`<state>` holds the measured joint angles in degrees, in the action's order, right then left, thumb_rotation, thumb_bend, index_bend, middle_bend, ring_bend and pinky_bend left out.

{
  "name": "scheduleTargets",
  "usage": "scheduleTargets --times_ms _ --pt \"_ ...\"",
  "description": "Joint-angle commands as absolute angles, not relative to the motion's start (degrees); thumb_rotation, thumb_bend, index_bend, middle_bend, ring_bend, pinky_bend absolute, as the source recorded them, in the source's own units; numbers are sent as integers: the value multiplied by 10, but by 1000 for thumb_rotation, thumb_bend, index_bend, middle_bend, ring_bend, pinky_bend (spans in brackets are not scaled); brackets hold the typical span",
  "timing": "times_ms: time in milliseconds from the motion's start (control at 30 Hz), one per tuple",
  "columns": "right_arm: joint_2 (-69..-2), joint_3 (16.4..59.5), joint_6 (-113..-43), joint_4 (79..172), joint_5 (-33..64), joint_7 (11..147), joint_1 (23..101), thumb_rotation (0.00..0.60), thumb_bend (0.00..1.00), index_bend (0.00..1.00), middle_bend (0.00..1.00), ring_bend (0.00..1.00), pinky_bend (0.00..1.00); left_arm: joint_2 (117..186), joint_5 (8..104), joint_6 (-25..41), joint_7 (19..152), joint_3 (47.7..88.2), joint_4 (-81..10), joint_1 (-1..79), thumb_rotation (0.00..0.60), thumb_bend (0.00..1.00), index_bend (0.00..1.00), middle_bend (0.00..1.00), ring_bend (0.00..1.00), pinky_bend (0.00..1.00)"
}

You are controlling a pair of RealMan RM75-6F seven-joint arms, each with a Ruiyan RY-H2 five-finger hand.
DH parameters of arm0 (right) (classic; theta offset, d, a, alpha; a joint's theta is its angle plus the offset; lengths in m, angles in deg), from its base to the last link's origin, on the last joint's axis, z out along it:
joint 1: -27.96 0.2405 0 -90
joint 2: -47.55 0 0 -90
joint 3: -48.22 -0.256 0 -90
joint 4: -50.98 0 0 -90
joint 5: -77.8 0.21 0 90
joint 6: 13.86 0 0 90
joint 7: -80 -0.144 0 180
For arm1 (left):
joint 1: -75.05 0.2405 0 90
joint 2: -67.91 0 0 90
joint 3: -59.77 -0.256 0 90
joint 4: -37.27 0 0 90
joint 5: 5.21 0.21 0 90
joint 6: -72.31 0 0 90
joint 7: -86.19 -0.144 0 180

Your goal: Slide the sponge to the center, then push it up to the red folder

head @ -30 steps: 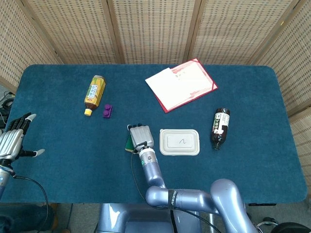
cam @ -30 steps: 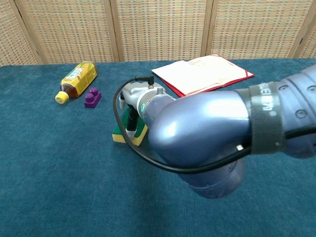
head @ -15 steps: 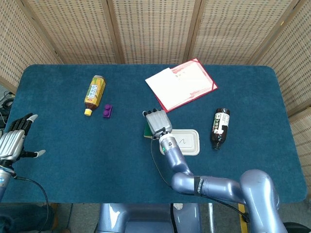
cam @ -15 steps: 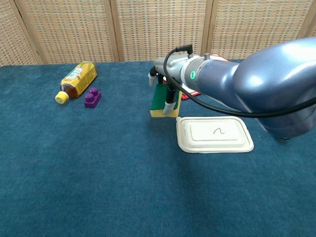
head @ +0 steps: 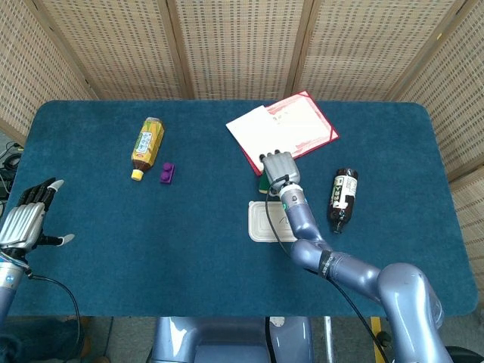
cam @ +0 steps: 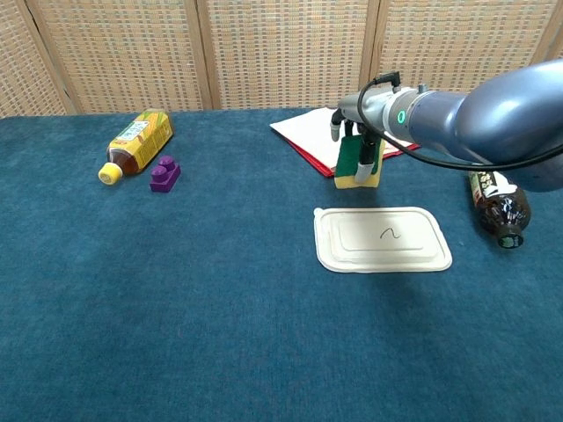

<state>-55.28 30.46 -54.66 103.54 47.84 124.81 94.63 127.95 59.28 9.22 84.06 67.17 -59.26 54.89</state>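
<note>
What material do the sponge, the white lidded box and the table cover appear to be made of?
Sponge: seemingly soft foam, with a yellow body and a darker green, probably scouring, layer; matte. White lidded box: likely thin moulded plastic or foam, shown by its smooth off-white surface and pressed rim. Table cover: blue fabric like carpet or felt, with a fuzzy, non-reflective texture.

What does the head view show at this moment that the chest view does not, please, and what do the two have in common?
Only the head view shows the left hand, fingers spread and holding nothing, over the table's left end, and the whole dark bottle.

Only the chest view shows the sponge's yellow side and green top clearly; from above the right hand mostly hides it.

Both show the right hand holding the sponge at the red folder's near edge, plus the white lidded container, the yellow-labelled bottle and the purple block.
</note>
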Motion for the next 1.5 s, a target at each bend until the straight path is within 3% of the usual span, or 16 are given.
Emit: scheduleTargets --times_ms 33,400,500,567,633,867,1200,1500 --pt "-555 312 -532 1017 486 1243 949 600 0 255 296 221 459 1281 591 94 838 672 -592 548 600 0 0 0 0 0" --pt "-574 326 -540 989 452 1227 953 600 0 226 250 164 420 1284 585 98 828 671 -591 545 600 0 0 0 0 0" --pt "-578 327 -533 981 449 1224 953 600 0 170 167 78 335 1284 583 98 828 671 -590 544 600 0 0 0 0 0" --pt "-577 330 -523 977 451 1228 955 600 0 102 51 6 219 1284 582 100 829 671 -589 544 600 0 0 0 0 0" --pt "-575 335 -516 975 452 1235 956 600 0 78 7 0 160 1284 581 102 831 671 -589 544 600 0 0 0 0 0" --pt "-559 344 -511 992 456 1252 958 600 0 43 0 0 96 1281 580 107 841 672 -586 544 600 0 0 0 0 0" --pt "-465 350 -597 1165 420 1248 925 600 0 39 0 0 30 1273 603 90 856 670 -596 553 600 0 0 0 0 0" --pt "-322 398 -745 1345 207 1101 796 600 0 35 0 0 0 1268 656 28 866 662 -615 580 600 0 0 0 0 0"
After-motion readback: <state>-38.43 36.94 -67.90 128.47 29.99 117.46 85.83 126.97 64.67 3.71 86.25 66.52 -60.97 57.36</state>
